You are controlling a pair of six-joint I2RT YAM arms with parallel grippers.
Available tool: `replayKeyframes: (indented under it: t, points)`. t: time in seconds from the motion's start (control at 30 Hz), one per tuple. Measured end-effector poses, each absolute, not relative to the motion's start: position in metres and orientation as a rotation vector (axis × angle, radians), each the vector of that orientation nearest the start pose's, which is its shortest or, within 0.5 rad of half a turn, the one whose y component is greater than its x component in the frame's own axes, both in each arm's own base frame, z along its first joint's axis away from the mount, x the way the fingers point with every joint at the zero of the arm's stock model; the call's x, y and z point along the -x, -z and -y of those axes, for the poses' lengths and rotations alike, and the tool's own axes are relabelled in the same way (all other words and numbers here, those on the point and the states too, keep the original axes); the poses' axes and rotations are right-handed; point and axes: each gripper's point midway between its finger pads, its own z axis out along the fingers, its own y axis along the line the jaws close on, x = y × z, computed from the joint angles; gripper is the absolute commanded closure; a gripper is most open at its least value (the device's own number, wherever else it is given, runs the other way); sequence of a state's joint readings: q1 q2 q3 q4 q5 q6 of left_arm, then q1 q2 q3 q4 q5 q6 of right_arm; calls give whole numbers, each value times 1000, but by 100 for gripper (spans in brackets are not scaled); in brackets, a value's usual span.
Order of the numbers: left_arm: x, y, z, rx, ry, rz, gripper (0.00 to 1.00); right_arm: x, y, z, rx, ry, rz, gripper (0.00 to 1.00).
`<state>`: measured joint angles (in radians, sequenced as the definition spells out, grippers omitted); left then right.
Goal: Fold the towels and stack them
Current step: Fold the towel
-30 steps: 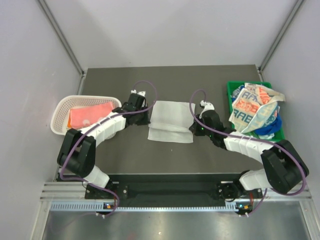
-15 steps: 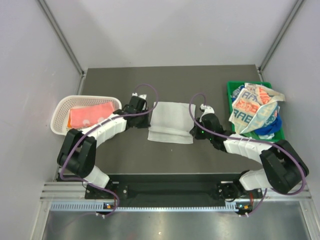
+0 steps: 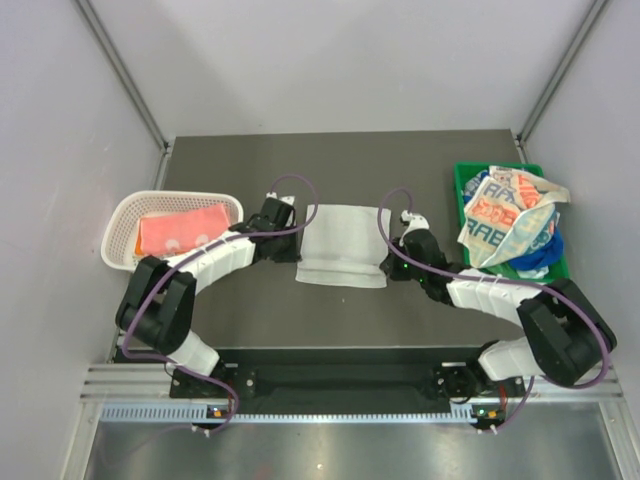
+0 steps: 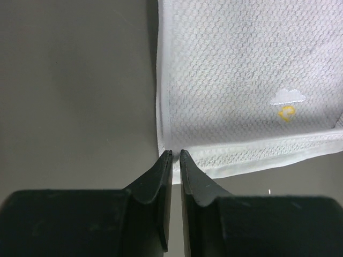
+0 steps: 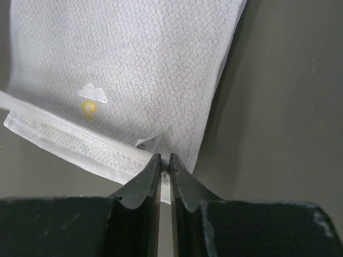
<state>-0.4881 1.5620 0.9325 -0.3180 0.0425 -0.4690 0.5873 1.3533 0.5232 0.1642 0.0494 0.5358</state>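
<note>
Arms bent low toward the middle. Left gripper (image 4: 173, 153) and right gripper (image 5: 162, 156) are both pinched nearly shut on near corners of the white towel (image 3: 342, 240).

Basket (image 3: 118, 215): white mesh plastic, far left of table. Bin (image 3: 462, 178): green plastic, far right of table. Table (image 3: 340, 160): dark matte top. Walls (image 3: 340, 60): pale grey, three sides. Rail (image 3: 340, 410): slotted metal, along near edge.
</note>
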Motion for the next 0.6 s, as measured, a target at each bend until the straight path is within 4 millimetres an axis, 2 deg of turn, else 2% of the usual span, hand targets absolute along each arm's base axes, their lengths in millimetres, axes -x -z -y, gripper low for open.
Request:
replayKeyframes:
  t: [0.1, 0.27, 0.43, 0.6]
  points:
    - [-308, -56, 196, -44, 432, -2581, 77, -282, -48, -203, 29, -547, -2295, 79]
    - [-308, -56, 196, -45, 431, -2583, 76, -279, -48, -202, 34, -547, -2297, 70]
    - [-306, -56, 195, -44, 424, -2586, 76, -279, -63, -203, 36, -568, -2260, 68]
    - [-302, -66, 192, -42, 422, -2585, 76, -278, -76, -202, 34, -583, -2227, 67]
